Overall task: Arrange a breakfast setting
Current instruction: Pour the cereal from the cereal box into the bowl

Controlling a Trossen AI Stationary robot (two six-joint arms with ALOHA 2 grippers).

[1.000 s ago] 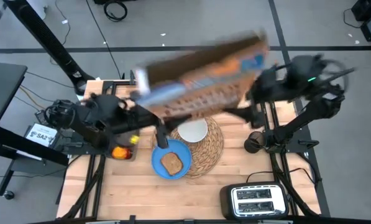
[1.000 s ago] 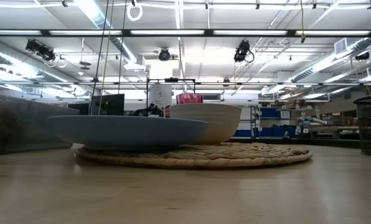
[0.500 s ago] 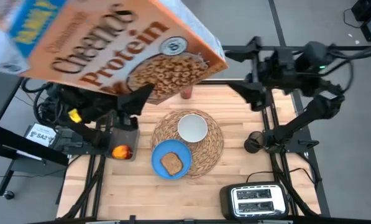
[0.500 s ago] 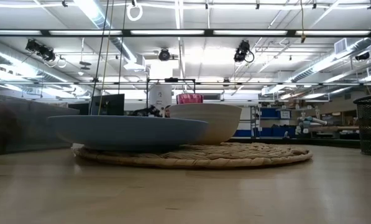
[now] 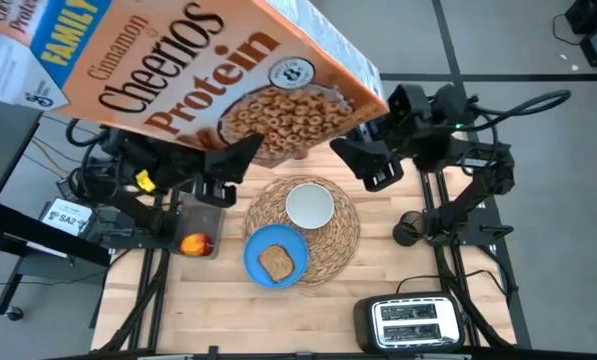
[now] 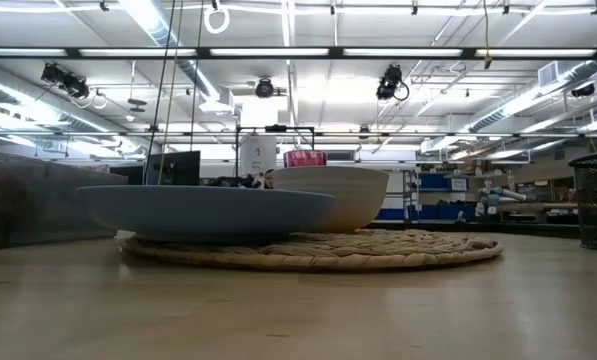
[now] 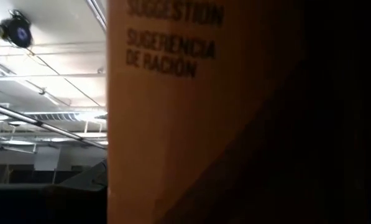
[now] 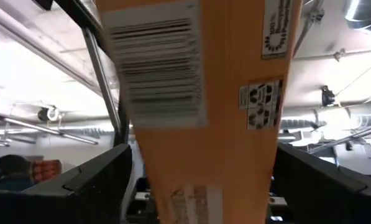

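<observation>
Cheerios box (image 5: 208, 70), orange and large, is held high above the desk (image 5: 398, 290) close under the overhead camera, so that it covers much of the high view's upper left. It is gripped between both tools: the left tool (image 5: 223, 170) is seen at the box's lower edge on the left side, and the right tool (image 5: 363, 160) at the lower right corner. In the right wrist view the box's narrow side (image 8: 204, 106) with barcode stands between the two dark fingers (image 8: 95, 180), which are spread to the box's width. In the left wrist view the box panel (image 7: 173, 124) fills most of the frame, and the fingers are lost in shadow. Below, a round straw placemat (image 5: 343, 230) lies near the desk's middle. A small white bowl (image 5: 309, 206) sits on it, and a blue plate (image 5: 275, 255) with a toast slice (image 5: 275, 262) overlaps its near left edge. A red apple (image 5: 194, 243) lies left of the plate. A black-and-silver toaster (image 5: 414, 322) stands at the near right corner.
</observation>
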